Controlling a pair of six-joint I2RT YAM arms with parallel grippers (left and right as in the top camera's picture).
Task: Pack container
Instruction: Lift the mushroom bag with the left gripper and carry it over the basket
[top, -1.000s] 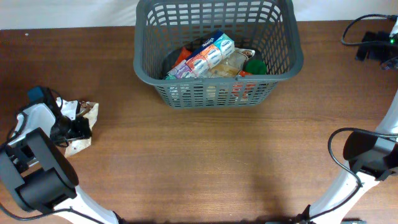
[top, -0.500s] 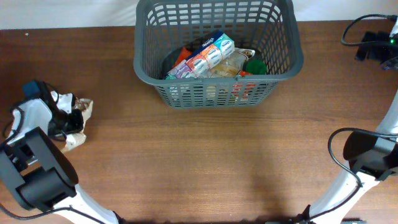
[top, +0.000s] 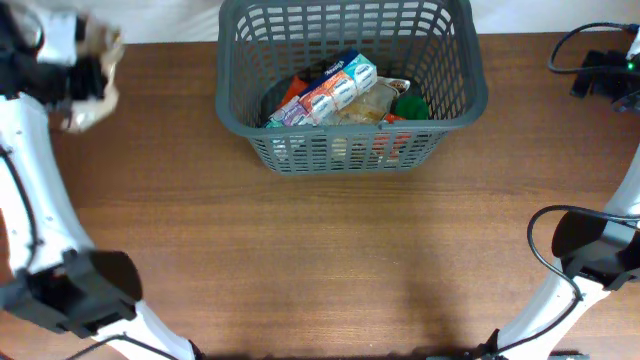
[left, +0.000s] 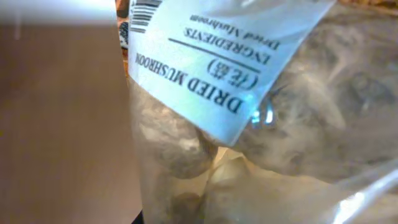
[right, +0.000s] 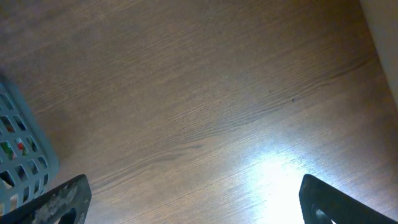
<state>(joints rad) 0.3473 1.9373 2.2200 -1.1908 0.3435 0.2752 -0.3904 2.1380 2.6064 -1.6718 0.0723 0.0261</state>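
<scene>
Two arms, one table (top: 330, 260), one basket.

1. Container (top: 330, 152): dark grey slotted basket at the middle of the table's far edge, upright. It already holds a blue-and-white carton pack (top: 330, 90) lying on a slant, a clear packet (top: 368, 105) and a green item (top: 408, 105) towards its right wall. The far half of its inside is open.
2. Left gripper (top: 85, 75): at the far-left corner of the table, blurred in the overhead view, clamped on a clear bag of dried mushrooms (left: 261, 143). The bag fills the left wrist view, its white label (left: 217, 56) reading upside down. A strip of bare wood lies between this corner and the container's left rim.
3. Right gripper (right: 199, 202): fingers spread wide and holding nothing, over bare wood near the right edge. A corner of the container shows at the left of the right wrist view.
4. Cables (top: 600, 70): far-right corner, well apart from the basket.
5. Near half of the table: bare wood between the two arms.
</scene>
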